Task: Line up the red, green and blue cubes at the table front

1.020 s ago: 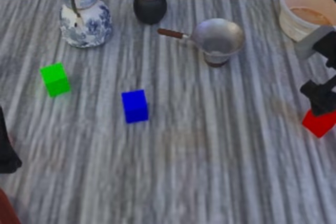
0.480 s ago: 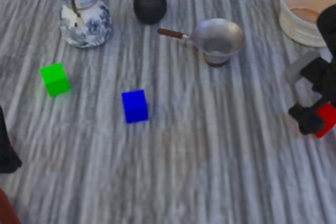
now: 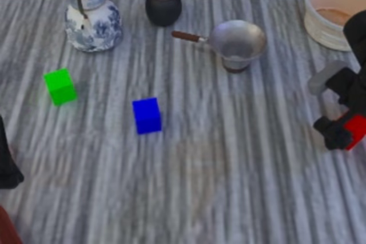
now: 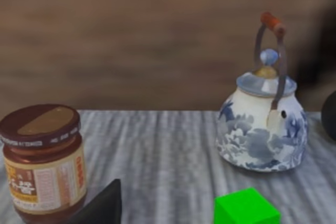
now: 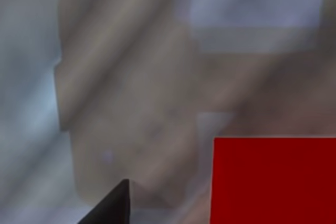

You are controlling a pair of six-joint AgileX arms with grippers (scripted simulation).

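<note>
The red cube [image 3: 358, 129] sits on the table [image 3: 229, 170] at the right edge. My right gripper [image 3: 347, 131] is lowered around it and open; one dark fingertip [image 3: 334, 136] stands just left of the cube. In the right wrist view a fingertip [image 5: 113, 205] is apart from the red cube [image 5: 273, 182]. The blue cube [image 3: 147, 115] lies left of the table's middle. The green cube [image 3: 60, 86] lies at the left, seen also in the left wrist view as the green cube [image 4: 245, 208]. My left gripper [image 3: 8, 171] is parked open at the left edge.
Along the back stand a blue-and-white teapot [image 3: 92, 18], a dark round pot [image 3: 163, 6], a metal ladle-like pan [image 3: 237, 43] and a pale bowl [image 3: 331, 12]. A brown-lidded jar [image 4: 43, 161] stands near my left gripper.
My right gripper has come down and leftward over the red cube, which now shows between its fingers. In the last half second it barely moved. The left arm stayed still.
</note>
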